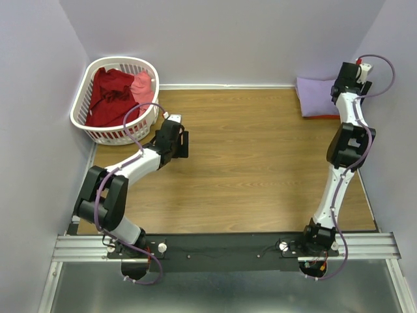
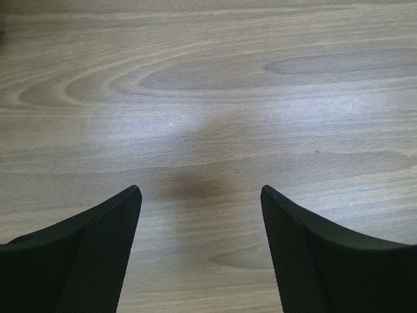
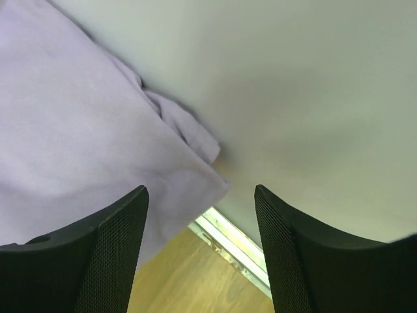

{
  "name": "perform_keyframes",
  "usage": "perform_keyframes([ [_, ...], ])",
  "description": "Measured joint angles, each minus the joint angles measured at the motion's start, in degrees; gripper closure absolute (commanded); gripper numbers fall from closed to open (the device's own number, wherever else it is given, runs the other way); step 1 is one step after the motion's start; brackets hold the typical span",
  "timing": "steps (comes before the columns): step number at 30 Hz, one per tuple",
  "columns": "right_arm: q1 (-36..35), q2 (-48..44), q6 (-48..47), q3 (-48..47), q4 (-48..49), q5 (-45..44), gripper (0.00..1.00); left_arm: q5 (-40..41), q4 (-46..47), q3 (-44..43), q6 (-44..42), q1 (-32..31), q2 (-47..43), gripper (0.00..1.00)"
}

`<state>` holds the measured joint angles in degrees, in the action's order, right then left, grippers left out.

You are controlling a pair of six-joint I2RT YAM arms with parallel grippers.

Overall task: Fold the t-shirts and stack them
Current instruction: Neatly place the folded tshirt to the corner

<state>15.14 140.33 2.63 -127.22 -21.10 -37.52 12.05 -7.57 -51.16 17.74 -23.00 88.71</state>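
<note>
Right gripper (image 3: 201, 190): jaws stand wide apart and grip nothing; the wall (image 3: 313, 98) shows in the gap between them. Just beside the finger at the left of the wrist view lies the lavender shirt (image 3: 71, 137), a folded corner with layered edges reaching toward the gap. Contact with either finger cannot be told. A sliver of orange shows under that corner. Below the jaws a white skirting strip (image 3: 234, 244) runs where the wall meets the wooden table (image 1: 260, 163). In the top view the right arm is stretched to the far right corner, its wrist over the right edge of the lavender shirt, which lies folded flat against the far wall. The orange shirt (image 1: 322, 117) lies underneath, visible only as a thin band along the near edge. Left gripper (image 2: 201, 190): jaws likewise wide apart, pointed down at bare wood grain, with a soft shadow on the table between the fingers. The top view places it at the left of the table, near the basket (image 1: 79, 104) but apart from it. The basket stands in the far left corner. Inside, the red shirt (image 1: 107, 94) lies crumpled and fills most of it. The pink shirt (image 1: 141, 85) is bunched at the far right side, touching the red one. The folded pair and the basket are well apart, across the table's width.
</note>
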Motion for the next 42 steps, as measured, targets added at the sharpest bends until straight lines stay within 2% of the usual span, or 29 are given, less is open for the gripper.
perform_keyframes([
  [6, -0.07, -13.94, 3.61, 9.77, 0.61, 5.90, 0.21, 0.02, -0.74, 0.00, 0.00, 0.00, -3.45, 0.18],
  [11, -0.11, -27.34, 7.72, 19.10, 1.29, 13.66, 0.18, 0.52, -0.70, 0.02, 0.02, 0.00, -11.98, 0.18],
  [14, -0.11, -29.83, 8.57, 19.56, 2.08, 16.04, 0.18, 1.27, 0.24, 0.24, 0.02, 0.00, -17.35, 0.18],
  [18, -0.04, -26.16, 7.82, 15.82, 2.36, 17.29, 0.14, 2.34, 1.44, 1.46, 0.02, 0.00, -21.90, 0.18],
  [22, -0.02, -17.18, 5.86, 11.80, 2.95, 18.18, 0.14, 2.95, 1.73, 2.40, 0.00, 0.00, -22.14, 0.18],
  [31, -0.02, -2.82, 3.26, 6.69, 1.62, 30.38, 0.22, 3.72, 1.86, 2.93, -0.22, 0.00, -16.96, 0.18],
  [42, 0.59, 2.69, 3.34, 5.42, 3.82, 44.09, 0.24, 3.89, 1.81, 2.93, -0.42, 0.00, -15.06, 0.19],
])
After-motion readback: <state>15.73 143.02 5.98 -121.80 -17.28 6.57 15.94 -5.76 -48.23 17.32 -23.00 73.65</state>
